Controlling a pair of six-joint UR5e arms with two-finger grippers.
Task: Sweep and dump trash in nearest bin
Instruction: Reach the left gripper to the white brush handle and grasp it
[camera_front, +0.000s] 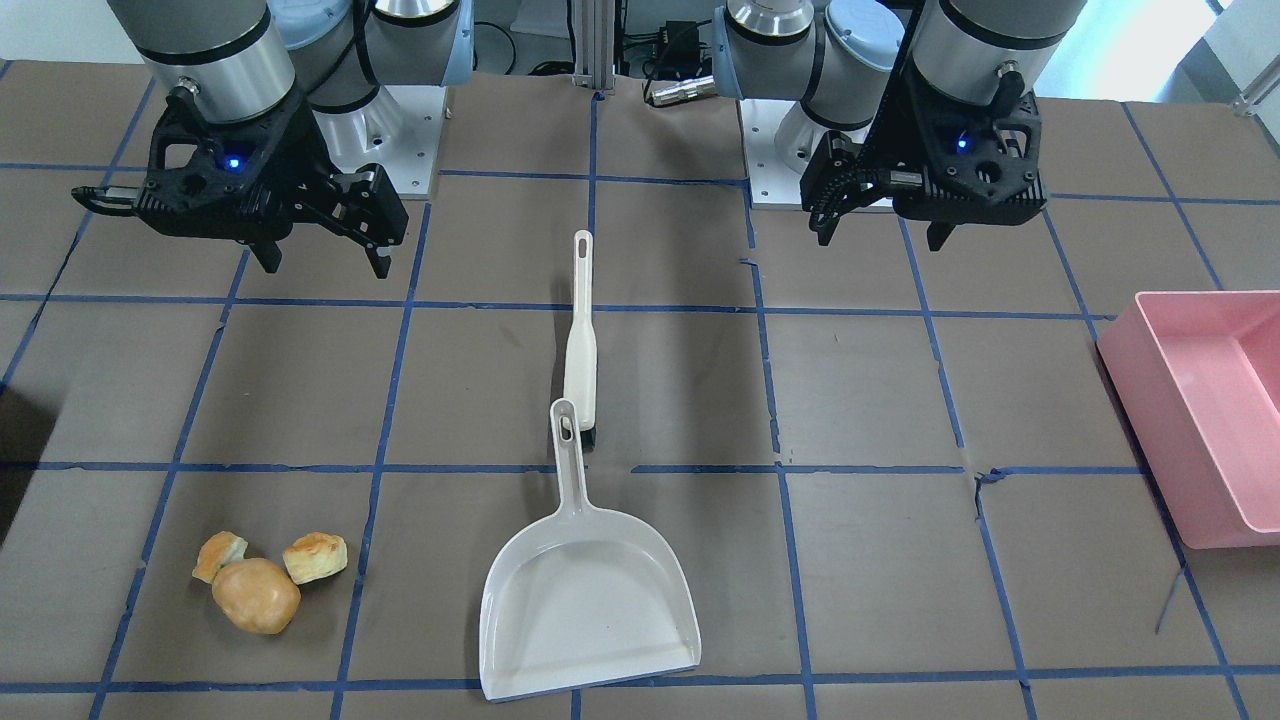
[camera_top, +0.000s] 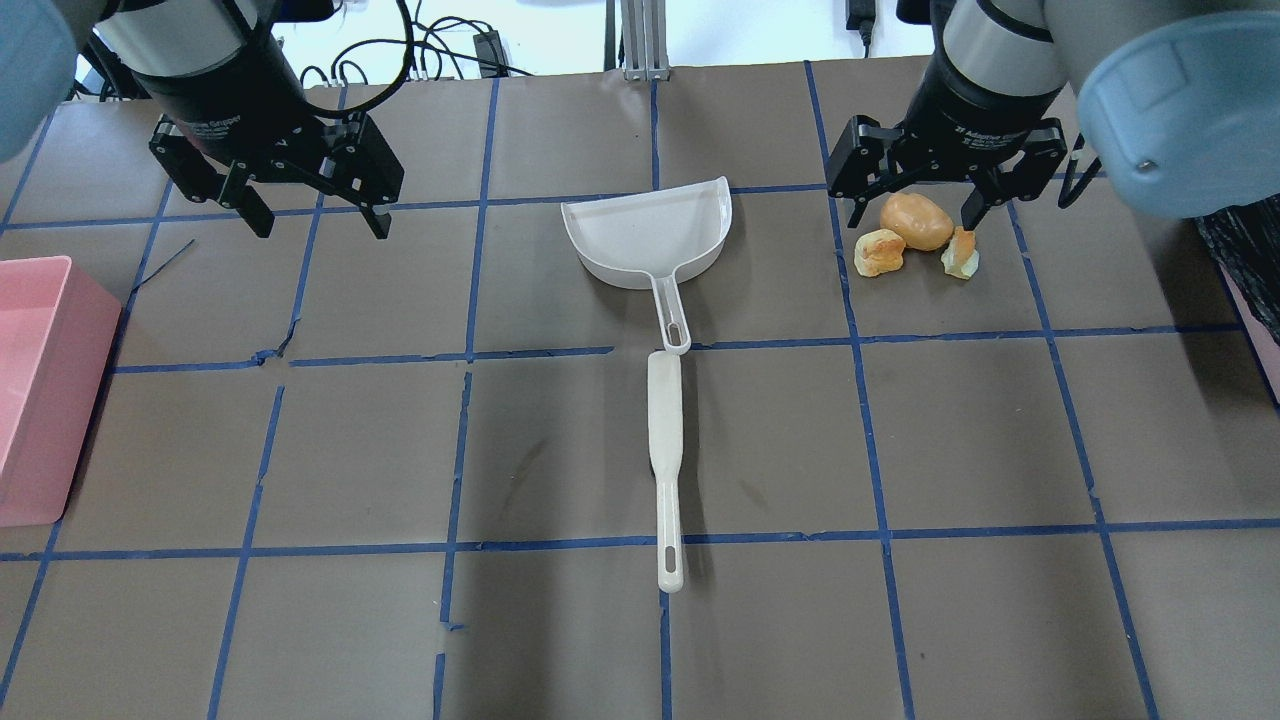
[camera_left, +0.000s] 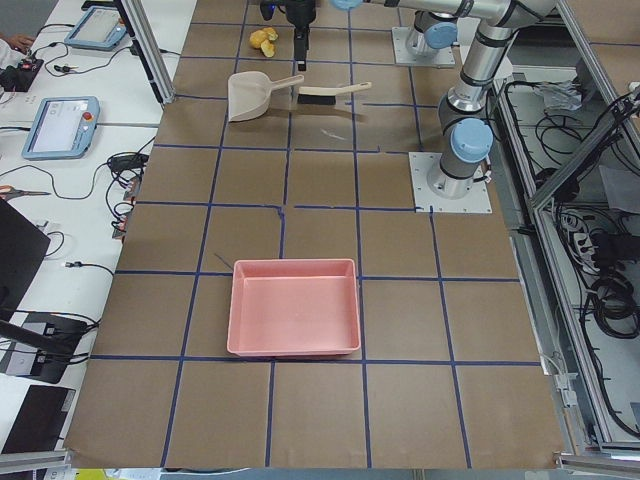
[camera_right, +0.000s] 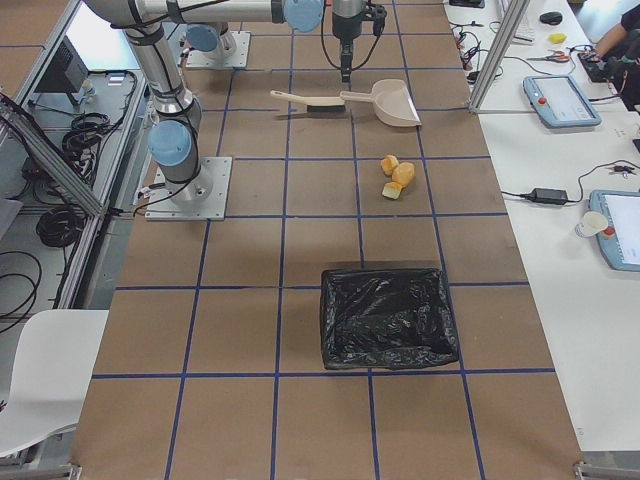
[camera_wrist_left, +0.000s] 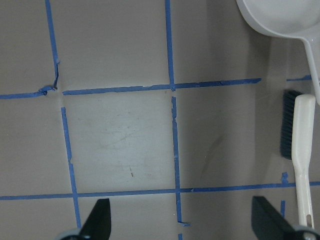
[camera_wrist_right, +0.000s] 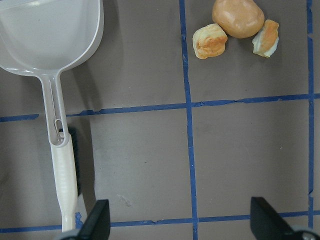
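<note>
Where our front camera catches the pink bin (camera_front: 1185, 400), the right-side view adds a black-lined bin (camera_right: 332, 320) near the trash (camera_right: 403, 174); our left gripper (camera_front: 880, 240) and right gripper (camera_front: 326, 266) gape, empty.

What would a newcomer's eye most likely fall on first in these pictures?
Probably the white dustpan in the middle of the table, with the brush lying in line with its handle. Next, the trash, three bread-like pieces clustered toward the robot's right, and the pink bin at the left end. The left gripper and right gripper hang open above.
</note>
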